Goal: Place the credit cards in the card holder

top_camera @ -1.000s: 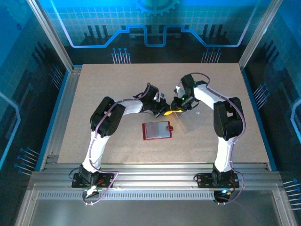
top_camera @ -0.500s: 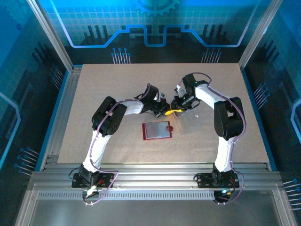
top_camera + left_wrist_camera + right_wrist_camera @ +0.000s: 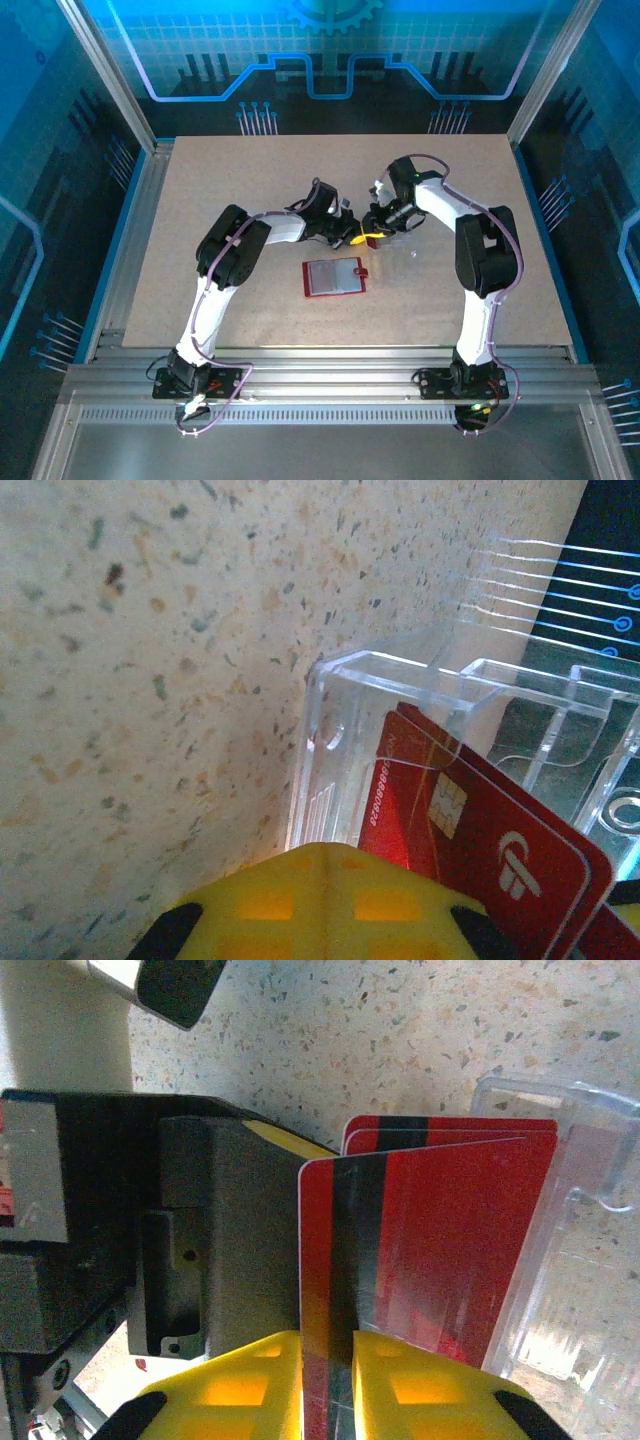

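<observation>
Right gripper is closing, pinching one of three credit cards.
Left gripper is staying shut; one card holder is lying open.

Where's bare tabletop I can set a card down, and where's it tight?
Free on the table: the far-left quarter beyond the left arm, the right side past the right arm, and the near strip between the card holder and the front edge. Tight: just beyond it, where the left gripper and right gripper meet around the credit cards.
</observation>
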`<state>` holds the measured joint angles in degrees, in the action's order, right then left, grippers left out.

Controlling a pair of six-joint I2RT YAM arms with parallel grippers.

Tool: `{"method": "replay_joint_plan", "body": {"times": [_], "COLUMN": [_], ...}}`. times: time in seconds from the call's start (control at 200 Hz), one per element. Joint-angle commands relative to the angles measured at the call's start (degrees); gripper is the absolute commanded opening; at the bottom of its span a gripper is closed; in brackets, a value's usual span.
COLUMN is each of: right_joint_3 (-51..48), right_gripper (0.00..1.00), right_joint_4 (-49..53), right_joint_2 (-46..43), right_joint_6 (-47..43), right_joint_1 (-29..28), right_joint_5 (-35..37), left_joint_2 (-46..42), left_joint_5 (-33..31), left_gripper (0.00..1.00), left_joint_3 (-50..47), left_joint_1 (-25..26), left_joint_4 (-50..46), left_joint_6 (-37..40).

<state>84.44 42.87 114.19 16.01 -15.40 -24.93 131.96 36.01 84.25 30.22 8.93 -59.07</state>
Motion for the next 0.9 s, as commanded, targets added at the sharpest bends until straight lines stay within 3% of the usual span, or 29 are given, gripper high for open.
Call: {"method": "replay_joint_plan", "body": {"times": [0.0,0.535,0.895], "right_joint_3": [0.90,0.37,-0.35], "right_gripper": [0.17,0.00,0.00], "right_joint_4": [1.03,2.08,4.56], "right_joint_2": [-0.46,-3.66,-6.76], "right_joint_6": [0.07,0.56,0.82], "right_joint_1": [-0.56,0.14,1.07], "right_joint_5": [-2.78,0.45,7.07], "left_joint_2": [1.19,1.02,0.14], "left_joint_5": [-0.06,-0.75,-1.03], "left_gripper": [0.07,0.07,0.08], "left_joint_3": [1.86,2.32,2.39], "left_joint_1": [1.29,1.42,1.41], "left_joint_4": [0.96,-0.75,-1.50], "left_joint_6": [-0.22,1.13,1.73]}}
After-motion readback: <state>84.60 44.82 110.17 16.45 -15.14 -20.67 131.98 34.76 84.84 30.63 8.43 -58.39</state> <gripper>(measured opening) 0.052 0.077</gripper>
